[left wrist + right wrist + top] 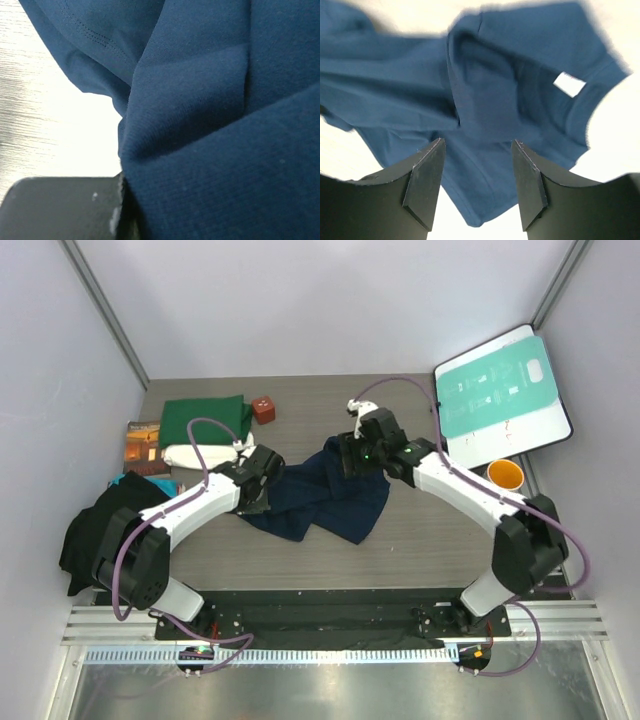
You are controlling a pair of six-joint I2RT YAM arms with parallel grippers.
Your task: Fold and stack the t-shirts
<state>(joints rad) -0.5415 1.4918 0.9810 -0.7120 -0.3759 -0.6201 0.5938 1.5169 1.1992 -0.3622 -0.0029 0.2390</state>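
- Three t-shirts are in view, and by my reading roughly one is finished: the dark green t-shirt [205, 420] lies as a flat folded rectangle at the far left of the table [440, 540].
- Just on its near side, touching it, is the cream-white t-shirt [195, 455], a compact pale bundle. Whether it is properly folded is too small to tell.
- The navy t-shirt [325, 500] is the one in hand. It lies mid-table in a rumpled, twisted heap between the two arms, with its white neck label [569, 84] showing near the collar opening.
- The left gripper [258, 490] is clamped on the navy shirt's left edge. Its wrist view is filled with bunched cloth pressed against one dark finger.
- The right gripper [477, 145] hovers over the shirt's far right part with its jaws spread and nothing between them.
- What is left, as I judge it: spread the navy shirt flat, fold it, then stack all three.
- The table is wood-grained brown, walled in by pale panels.
- A teal-and-white board [500, 390] sits at the far right, with an orange cup [506, 474] just near of it.
- A book [143, 437] and a small red-brown block [263, 409] flank the green shirt.
- A heap of black cloth [95, 530] lies at the near left. I cannot tell what it is.
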